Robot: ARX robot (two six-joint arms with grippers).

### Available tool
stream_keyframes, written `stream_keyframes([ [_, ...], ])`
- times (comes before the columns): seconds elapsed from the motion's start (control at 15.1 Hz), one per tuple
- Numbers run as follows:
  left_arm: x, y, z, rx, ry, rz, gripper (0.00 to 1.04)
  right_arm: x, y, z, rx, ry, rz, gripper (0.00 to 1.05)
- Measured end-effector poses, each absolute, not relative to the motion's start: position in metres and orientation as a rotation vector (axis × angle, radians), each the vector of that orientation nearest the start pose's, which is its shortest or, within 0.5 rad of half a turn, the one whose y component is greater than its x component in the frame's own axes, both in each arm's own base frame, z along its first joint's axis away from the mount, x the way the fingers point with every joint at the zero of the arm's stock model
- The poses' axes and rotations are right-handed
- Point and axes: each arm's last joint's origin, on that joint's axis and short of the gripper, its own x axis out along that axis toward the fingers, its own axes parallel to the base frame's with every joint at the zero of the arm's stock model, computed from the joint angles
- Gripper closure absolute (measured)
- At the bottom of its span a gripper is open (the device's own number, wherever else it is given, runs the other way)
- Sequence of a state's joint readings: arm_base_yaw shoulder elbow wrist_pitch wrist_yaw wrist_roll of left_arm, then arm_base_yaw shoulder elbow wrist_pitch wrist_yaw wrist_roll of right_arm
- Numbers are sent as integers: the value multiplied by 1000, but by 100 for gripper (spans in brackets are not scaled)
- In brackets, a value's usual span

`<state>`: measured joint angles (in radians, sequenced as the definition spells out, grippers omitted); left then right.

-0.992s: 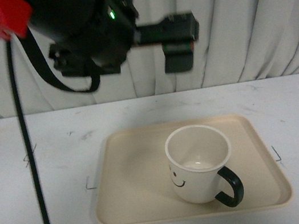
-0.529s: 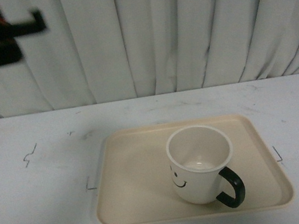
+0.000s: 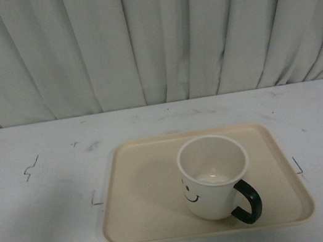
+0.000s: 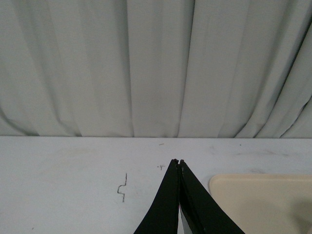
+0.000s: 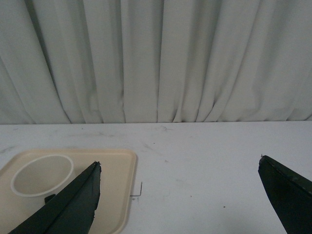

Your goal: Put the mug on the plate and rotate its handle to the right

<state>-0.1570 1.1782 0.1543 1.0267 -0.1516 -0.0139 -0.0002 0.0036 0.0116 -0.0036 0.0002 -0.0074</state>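
The cream-white mug (image 3: pixel 212 178) stands upright on the beige plate (image 3: pixel 142 187), toward its right half. Its black handle (image 3: pixel 248 201) points to the front right, and the smiley face shows on the near side. Neither arm shows in the front view. In the left wrist view my left gripper (image 4: pixel 178 162) is shut with nothing in it, over bare table to the left of the plate (image 4: pixel 263 200). My right gripper (image 5: pixel 179 162) is open wide over the table right of the plate (image 5: pixel 117 180), and the mug (image 5: pixel 41 174) shows beyond one fingertip (image 5: pixel 92 170).
A white table (image 3: pixel 44 198) carries small black corner marks (image 3: pixel 94 200) beside the plate's edges. A pleated pale curtain (image 3: pixel 146 36) closes off the back.
The left arm, which hung above the plate a second ago, has swung away to the left and left the front view. The mug and plate have stayed put.
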Motion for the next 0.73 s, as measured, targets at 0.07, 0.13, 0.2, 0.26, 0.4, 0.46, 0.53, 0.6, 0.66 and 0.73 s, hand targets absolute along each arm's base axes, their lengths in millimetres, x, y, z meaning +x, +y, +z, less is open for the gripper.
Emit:
stream_keyframes([
  [0.07,185,-22,163,-12,14,-2,103,97,0,167,-7,-4,0,7],
  [0.13,177,-18,158,-9,38,6,103,97,0,167,-7,-4,0,7],
  [0.2,172,-15,160,-11,29,10,103,97,0,167,-7,-4,0,7],
  [0.26,167,-13,163,-13,11,2,103,97,0,167,-7,-4,0,7],
  [0.4,157,-6,162,-13,19,-17,103,97,0,167,-7,-4,0,7],
  [0.46,152,1,162,-14,23,20,103,97,0,167,-7,-4,0,7],
  [0.53,148,1,163,-14,10,12,103,97,0,167,-8,-5,0,7],
  [0.6,145,0,165,-14,7,-4,103,97,0,167,-7,-5,0,7],
  [0.66,141,0,164,-14,11,-3,103,97,0,167,-7,-4,0,7],
  [0.73,137,0,164,-14,12,-3,103,97,0,167,-7,-4,0,7],
])
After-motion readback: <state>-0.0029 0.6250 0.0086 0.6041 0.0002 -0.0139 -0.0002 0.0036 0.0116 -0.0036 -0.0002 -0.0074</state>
